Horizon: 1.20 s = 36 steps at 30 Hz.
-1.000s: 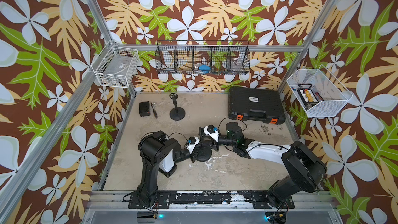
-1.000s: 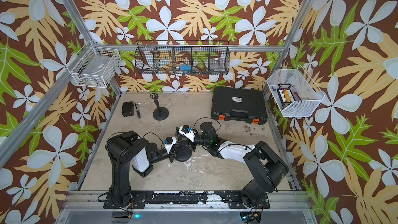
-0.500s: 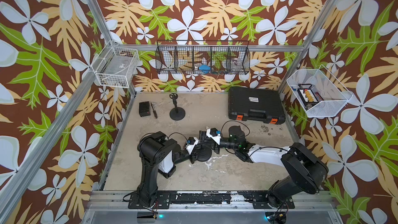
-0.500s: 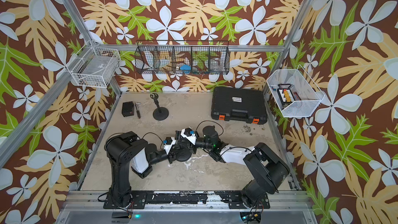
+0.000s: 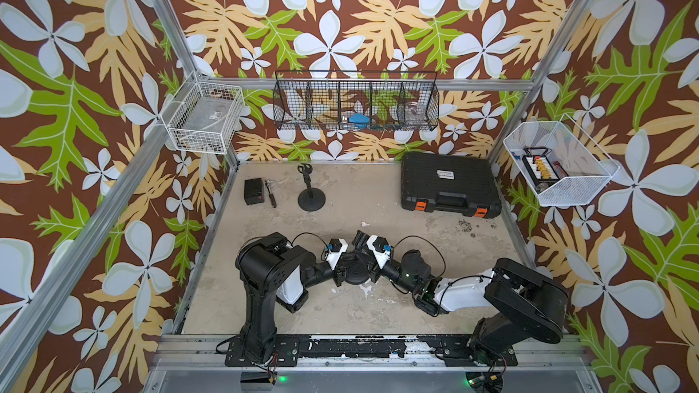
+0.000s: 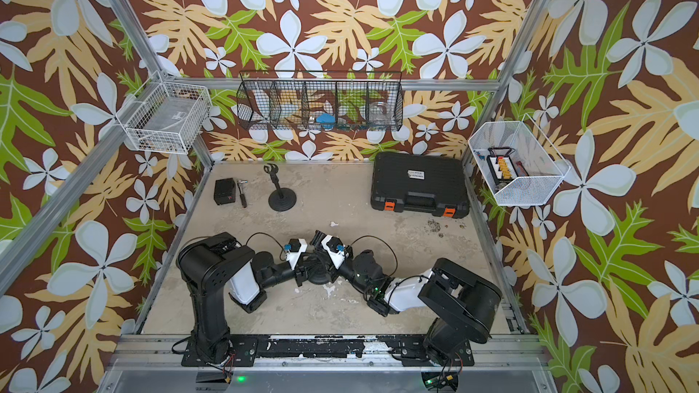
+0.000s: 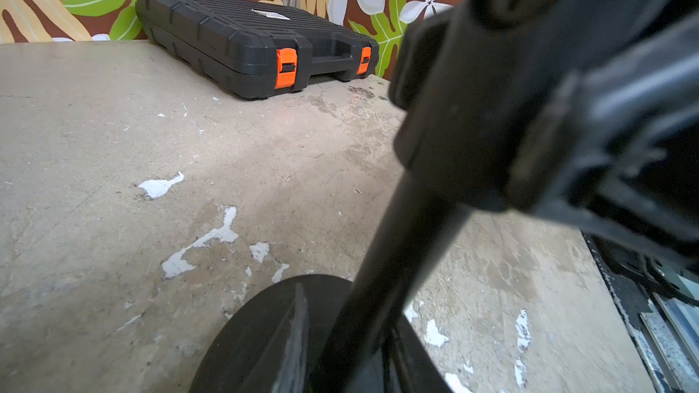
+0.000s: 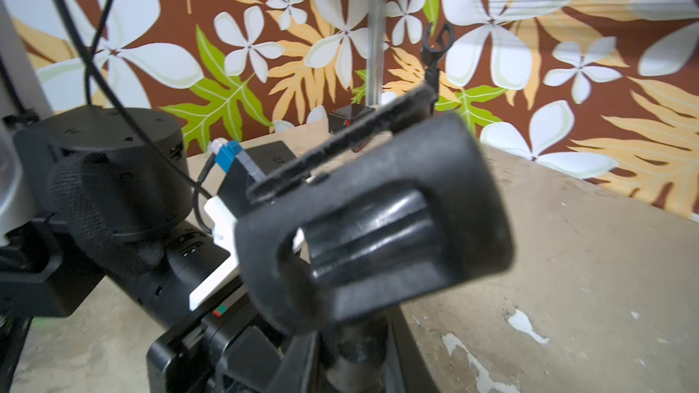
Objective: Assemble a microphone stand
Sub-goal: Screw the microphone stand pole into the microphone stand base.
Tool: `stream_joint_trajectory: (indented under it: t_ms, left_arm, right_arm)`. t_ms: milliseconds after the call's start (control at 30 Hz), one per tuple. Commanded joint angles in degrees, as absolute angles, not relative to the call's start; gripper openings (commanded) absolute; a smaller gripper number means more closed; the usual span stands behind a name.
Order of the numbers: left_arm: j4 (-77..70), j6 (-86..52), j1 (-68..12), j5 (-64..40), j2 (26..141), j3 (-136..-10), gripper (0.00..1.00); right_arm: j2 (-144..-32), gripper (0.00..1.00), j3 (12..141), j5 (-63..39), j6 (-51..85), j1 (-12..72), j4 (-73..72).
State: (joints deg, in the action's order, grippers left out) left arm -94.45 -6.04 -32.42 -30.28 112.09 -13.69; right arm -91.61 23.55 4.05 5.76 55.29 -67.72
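A black microphone stand stands at the table's middle in both top views: a round base [image 5: 355,277] [image 6: 318,277] and a thin pole topped by a clip [image 5: 358,239]. Both grippers meet at it. The left gripper [image 5: 345,270] [image 7: 340,353] is low by the base [image 7: 257,342], open, with the pole [image 7: 408,228] between its fingers [image 7: 297,334]. From the opposite side, the right gripper [image 5: 368,268] [image 8: 350,349] is shut on the pole just under the clip [image 8: 378,228], which fills the right wrist view, blurred.
A second, assembled stand [image 5: 311,198] is at the back left, beside a small black box [image 5: 253,191] and a hand tool [image 5: 271,198]. A black case with orange latches [image 5: 450,185] [image 7: 242,35] lies at the back right. Wire baskets [image 5: 355,105] hang on the walls.
The right gripper has closed on the pole and its arm has drawn a little toward the front. The left gripper has opened around the pole.
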Motion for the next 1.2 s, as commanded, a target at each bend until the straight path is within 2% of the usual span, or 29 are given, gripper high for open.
stream_joint_trajectory:
  t_ms: [0,100,200,300,333,433,500,667,767,933,1167]
  left_arm:
    - [-107.33,-6.81,-32.43,-31.2,112.54,-14.27,0.34]
    - [-107.39,-6.8,-32.43,-31.2,112.94,-14.57,0.34]
    - [-107.4,-6.83,-32.43,-31.03,113.4,-14.8,0.32]
    - [-107.36,-6.75,-32.43,-30.94,113.63,-14.94,0.23]
    - [-107.34,-6.61,-32.43,-30.89,113.77,-14.99,0.21]
    - [-107.36,-5.53,-32.43,-30.67,114.52,-14.78,0.18]
    - [-107.34,-4.72,-32.43,-30.76,115.1,-14.71,0.17]
    - [-107.4,-3.52,-32.43,-30.88,116.17,-14.79,0.16]
    - [-107.4,-3.25,-32.43,-30.94,116.57,-14.99,0.16]
    - [-107.35,-2.6,-32.43,-31.46,117.16,-15.13,0.16]
    - [-107.34,-1.07,-32.43,-32.07,117.82,-15.18,0.13]
  right_arm:
    - [-93.77,0.0,24.08,20.16,10.63,58.34,-58.76]
    - [-95.13,0.0,26.01,26.02,10.55,60.96,-56.39]
    - [-95.62,0.0,26.98,27.41,10.02,62.46,-55.59]
    - [-95.46,0.0,27.38,25.74,9.78,62.48,-55.2]
    - [-95.29,0.03,27.6,24.5,9.48,62.41,-54.95]
    - [-93.91,0.29,28.1,20.54,8.7,62.06,-53.48]
    - [-92.02,0.42,27.84,16.89,8.27,61.04,-52.8]
    - [-85.61,0.55,26.65,7.15,5.58,57.87,-50.1]
    - [-82.3,0.57,25.6,-2.62,4.11,54.47,-49.15]
    - [-80.74,0.56,26.79,-25.61,-0.06,45.35,-45.22]
    - [-83.6,0.5,33.61,-33.63,-4.48,40.14,-37.92]
